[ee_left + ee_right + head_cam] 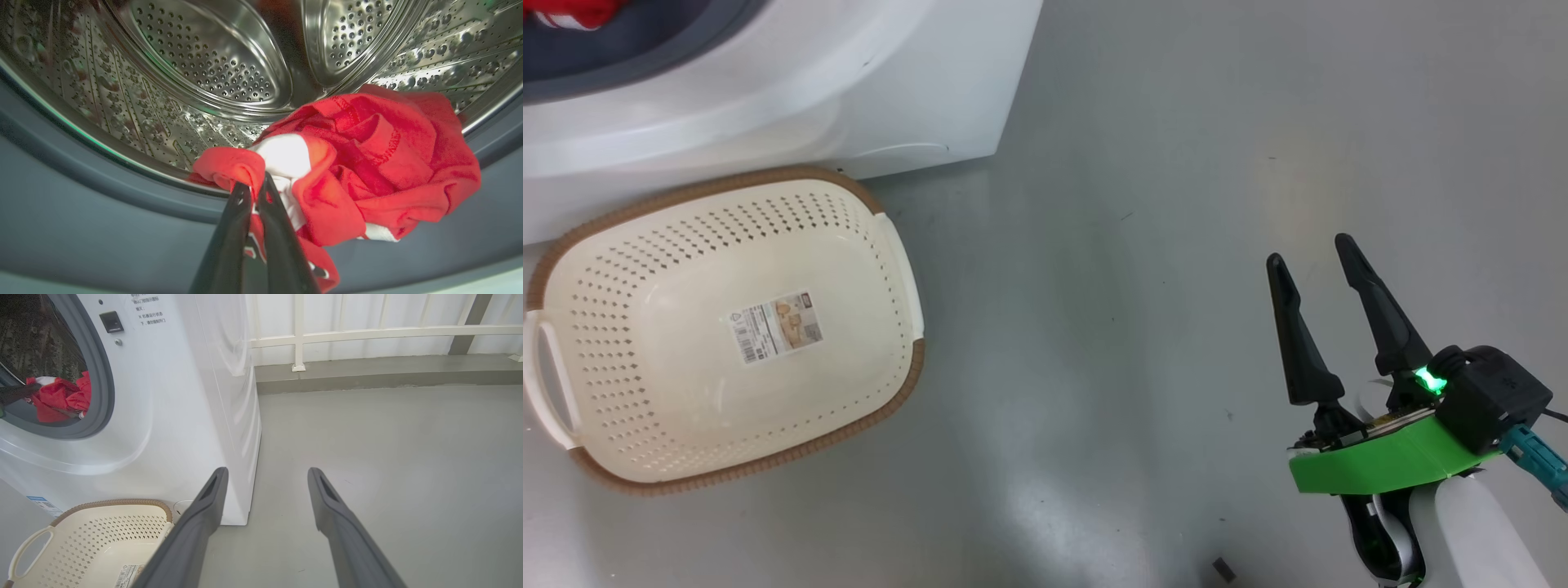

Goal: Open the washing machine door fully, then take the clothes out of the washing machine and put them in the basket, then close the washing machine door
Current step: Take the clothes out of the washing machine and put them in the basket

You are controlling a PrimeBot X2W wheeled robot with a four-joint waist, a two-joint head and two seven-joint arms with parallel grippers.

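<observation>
Grey smooth floor (1143, 327), white railing (367, 332) along the far wall. Washing machine (184, 416) stands to the robot's left with the left gripper in its porthole. Door judged open; how wide, cannot tell.

Left gripper (255, 190): at the mouth of the steel drum (212, 53), fingers pinched almost together on a fold of the clothes (367, 163), red with a white patch. The bundle lies at the drum's front lip, part of it draped over the grey rubber ring (81, 212).

Right gripper (1308, 249): jaws spread wide, holding nothing, over bare floor well apart from machine and basket.

Basket (768, 175): on the floor just in front of the machine's base, below the opening. Only its paper label (774, 327) inside.

Progress:
- Step 1, door open, looks done.
- Step 2 is at its start: grip made, garment not yet out of the drum, 0 items in the basket.
- Whether the bundle is more than 1 garment, cannot tell.
- Left to do: draw it out, lower it to the basket, release, check the drum.
- Step 3, closing the door, untouched.
</observation>
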